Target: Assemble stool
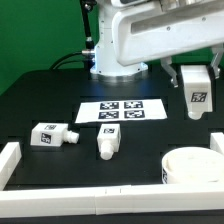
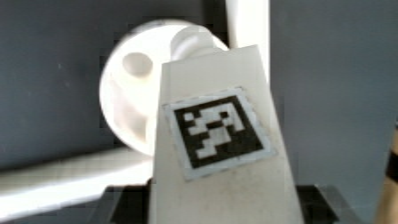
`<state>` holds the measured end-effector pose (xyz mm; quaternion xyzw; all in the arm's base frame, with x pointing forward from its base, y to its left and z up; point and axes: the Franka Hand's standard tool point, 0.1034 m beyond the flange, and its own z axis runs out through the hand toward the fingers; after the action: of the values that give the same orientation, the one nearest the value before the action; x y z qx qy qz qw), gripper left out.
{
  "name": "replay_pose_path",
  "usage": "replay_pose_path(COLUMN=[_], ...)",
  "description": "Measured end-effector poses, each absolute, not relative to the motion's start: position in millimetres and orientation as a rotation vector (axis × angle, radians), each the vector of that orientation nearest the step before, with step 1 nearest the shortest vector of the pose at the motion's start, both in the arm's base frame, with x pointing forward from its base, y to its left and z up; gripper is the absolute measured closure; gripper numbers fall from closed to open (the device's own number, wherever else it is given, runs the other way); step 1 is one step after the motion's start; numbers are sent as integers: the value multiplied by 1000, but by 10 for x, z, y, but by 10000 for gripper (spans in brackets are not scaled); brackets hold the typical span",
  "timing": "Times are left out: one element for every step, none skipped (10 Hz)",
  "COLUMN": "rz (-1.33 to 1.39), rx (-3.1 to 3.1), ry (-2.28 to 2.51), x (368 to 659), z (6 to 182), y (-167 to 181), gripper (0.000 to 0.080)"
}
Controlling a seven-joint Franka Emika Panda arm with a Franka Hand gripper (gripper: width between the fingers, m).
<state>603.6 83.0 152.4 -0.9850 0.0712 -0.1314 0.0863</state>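
The round white seat disc point(image 1: 195, 166) lies flat with its rim up, near the front on the exterior view's right. It carries a tag on its side wall.

The first leg point(image 1: 50, 134) lies on its side at the exterior view's left, with its narrower end pointing right. The second leg point(image 1: 108, 143) lies near the middle, with its narrower end toward the near edge.

The third leg point(image 1: 197, 98) hangs upright off the table, clamped in the gripper point(image 1: 195, 82). It is farther back than the seat disc, and its tag faces outward.
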Motion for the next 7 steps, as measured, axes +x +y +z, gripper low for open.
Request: replay_pose_path(rz=[-507, -610, -648, -764, -891, -971, -976], rx=[-2938, -2936, -2937, -2934, -2907, -2863, -2840], ry=[215, 207, 204, 181, 209, 246, 240], x=[6013, 6034, 6085, 6248, 6420, 6468, 6423], z=[1487, 1482, 1451, 1494, 1535, 1527, 1500], y=[812, 771, 643, 432, 254, 279, 467], gripper=[476, 476, 476, 476, 476, 476, 476])
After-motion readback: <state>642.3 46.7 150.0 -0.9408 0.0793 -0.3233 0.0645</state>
